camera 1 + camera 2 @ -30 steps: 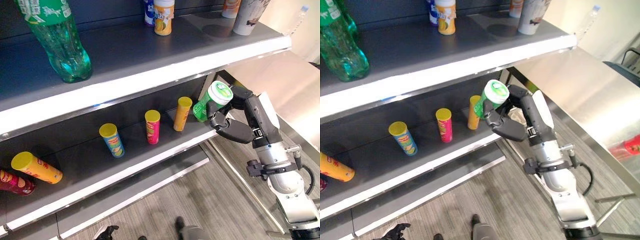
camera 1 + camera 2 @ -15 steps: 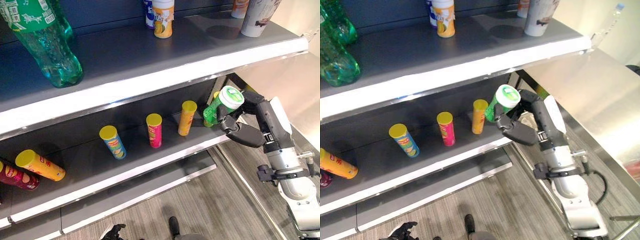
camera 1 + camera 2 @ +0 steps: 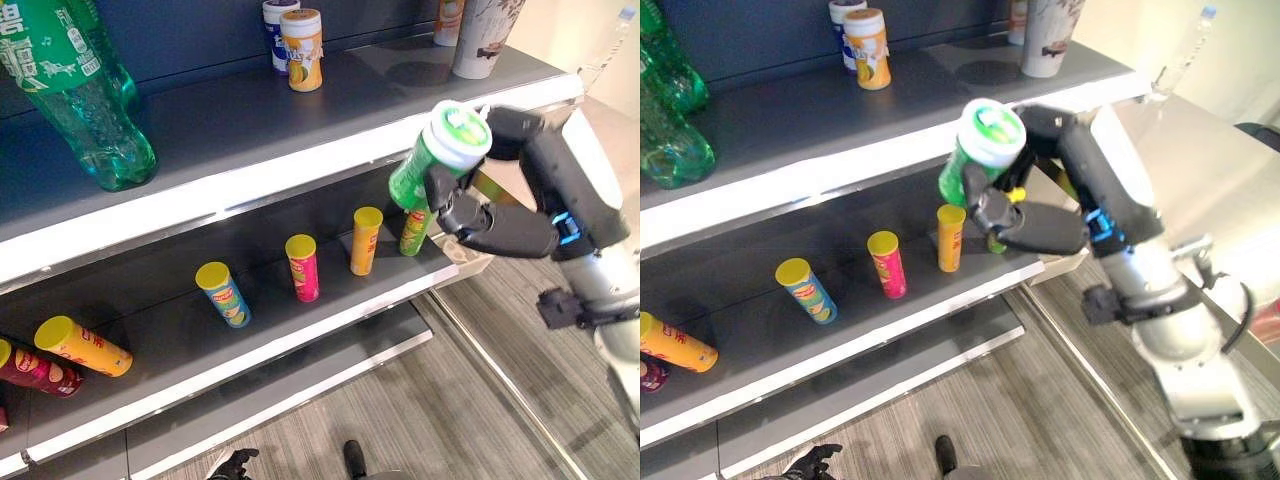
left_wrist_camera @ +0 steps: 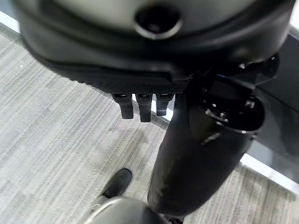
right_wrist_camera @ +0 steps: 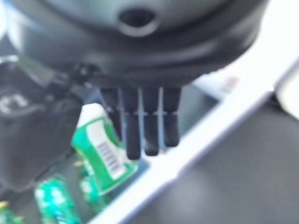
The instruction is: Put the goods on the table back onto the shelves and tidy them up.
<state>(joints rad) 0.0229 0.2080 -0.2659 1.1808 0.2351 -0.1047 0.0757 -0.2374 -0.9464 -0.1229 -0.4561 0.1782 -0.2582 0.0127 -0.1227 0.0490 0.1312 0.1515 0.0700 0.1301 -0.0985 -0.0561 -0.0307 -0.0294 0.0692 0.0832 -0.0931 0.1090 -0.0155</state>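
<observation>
Shelf unit (image 3: 300, 165), dark boards, white edges. Top board: green soda bottle (image 3: 85, 110) at 10 o'clock, small orange can (image 3: 302, 50) at 12. Middle board: yellow-lidded crisp tubes (image 3: 302, 266), all upright. Right hand (image 3: 480, 210) at 3 o'clock, fingers curled round green tube (image 3: 435, 155), tilted, level with top board's edge. Left hand (image 4: 140, 105) over floor, fingers relaxed

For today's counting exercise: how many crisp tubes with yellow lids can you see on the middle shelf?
6: a blue tube, a pink tube and an orange tube standing, an orange tube and a dark red one standing at far left, and a green one partly hidden behind the right hand. More may be hidden.
</observation>
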